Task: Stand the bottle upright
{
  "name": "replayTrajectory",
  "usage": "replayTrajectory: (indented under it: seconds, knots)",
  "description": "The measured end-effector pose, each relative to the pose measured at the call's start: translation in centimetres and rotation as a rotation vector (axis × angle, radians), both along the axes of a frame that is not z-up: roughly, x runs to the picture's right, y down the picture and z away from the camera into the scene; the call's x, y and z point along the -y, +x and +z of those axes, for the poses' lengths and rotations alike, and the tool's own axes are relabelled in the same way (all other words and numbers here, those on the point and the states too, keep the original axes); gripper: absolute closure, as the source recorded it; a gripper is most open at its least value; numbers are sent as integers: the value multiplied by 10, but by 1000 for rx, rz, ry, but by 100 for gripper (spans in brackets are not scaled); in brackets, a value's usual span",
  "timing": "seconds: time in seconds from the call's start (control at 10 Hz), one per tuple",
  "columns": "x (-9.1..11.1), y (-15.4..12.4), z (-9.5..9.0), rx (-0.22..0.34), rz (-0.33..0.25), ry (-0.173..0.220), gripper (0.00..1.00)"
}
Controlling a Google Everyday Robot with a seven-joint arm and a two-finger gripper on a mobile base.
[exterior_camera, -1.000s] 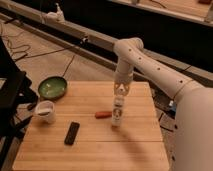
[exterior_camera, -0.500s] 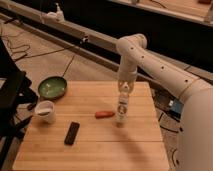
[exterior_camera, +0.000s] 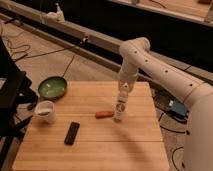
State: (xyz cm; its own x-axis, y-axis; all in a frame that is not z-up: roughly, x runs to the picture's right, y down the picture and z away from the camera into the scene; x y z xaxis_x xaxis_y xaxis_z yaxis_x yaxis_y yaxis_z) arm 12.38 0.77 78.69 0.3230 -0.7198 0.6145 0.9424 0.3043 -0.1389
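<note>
gripper is held above the wooden table (exterior_camera: 135,145), clear of the boards. gripper comes straight down from above, its fingers shut together, no bottle between them. pale part with dark marks is the gripper's own body. small orange-red object (exterior_camera: 104,114) lies flat on the table, below and picture-left of the gripper, close beside the gripper's tip in the picture; contact can't tell. black remote (exterior_camera: 72,133) lies flat further left and lower, toward the front edge, well apart from the gripper. white mug (exterior_camera: 46,111) upright far left of the gripper, near the table's left edge. green bowl (exterior_camera: 52,88) behind the mug at the back-left corner, well away from the gripper. white arm (exterior_camera: 150,62) rises above the gripper, bends, runs off to picture-right
</note>
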Motion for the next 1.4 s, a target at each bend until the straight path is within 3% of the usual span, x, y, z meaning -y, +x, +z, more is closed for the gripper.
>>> replayTrajectory:
  seconds: [0.3,0.6,1.0,1.4]
  knots:
    - [5,7,12,-26,-17,30,100]
    - [32,-4,22,-38,-79,74,100]
    - [73,-51,26,67,-106,143,100]
    - [73,-52,27,71,-104,144,100]
